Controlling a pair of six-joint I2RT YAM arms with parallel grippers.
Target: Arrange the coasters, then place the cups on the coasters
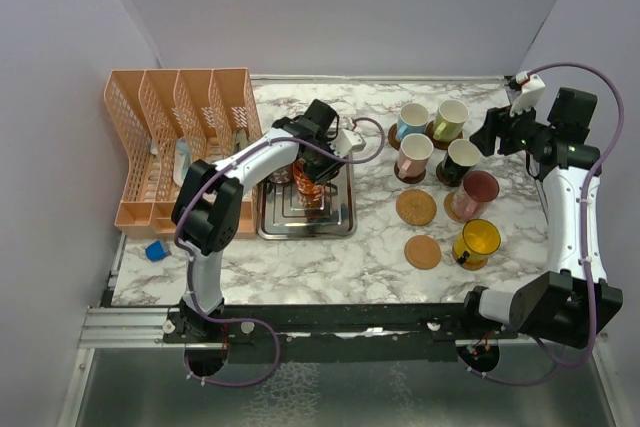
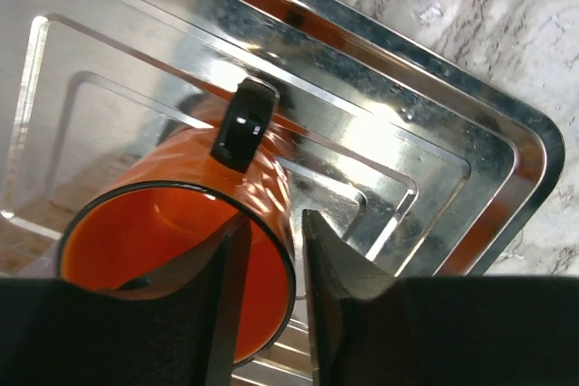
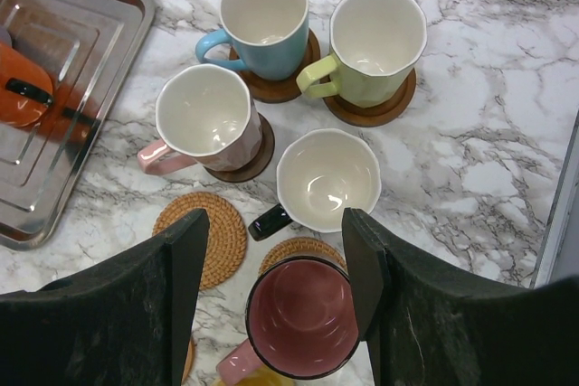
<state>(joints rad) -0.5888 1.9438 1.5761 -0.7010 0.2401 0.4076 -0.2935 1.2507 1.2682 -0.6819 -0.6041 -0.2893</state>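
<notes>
An orange cup [image 2: 163, 241] with a black handle stands in the steel tray [image 2: 470, 133]. My left gripper [image 2: 274, 223] straddles its rim, one finger inside and one outside, closing on the wall. In the top view the same cup [image 1: 310, 187] sits under that gripper [image 1: 312, 169]. My right gripper [image 3: 276, 223] hangs open above the maroon cup [image 3: 303, 318] and the black cup [image 3: 327, 178]. The light blue [image 3: 264, 20], pale green [image 3: 375, 38] and pink [image 3: 204, 115] cups rest on dark coasters. One woven coaster [image 3: 204, 237] lies bare; another [image 1: 423, 252] lies by the yellow cup [image 1: 477, 242].
An orange plastic rack [image 1: 180, 137] stands at the left beside the tray [image 1: 340, 222]. A small blue object [image 1: 155, 250] lies on the marble near the left edge. Grey walls close in the table on the left, back and right.
</notes>
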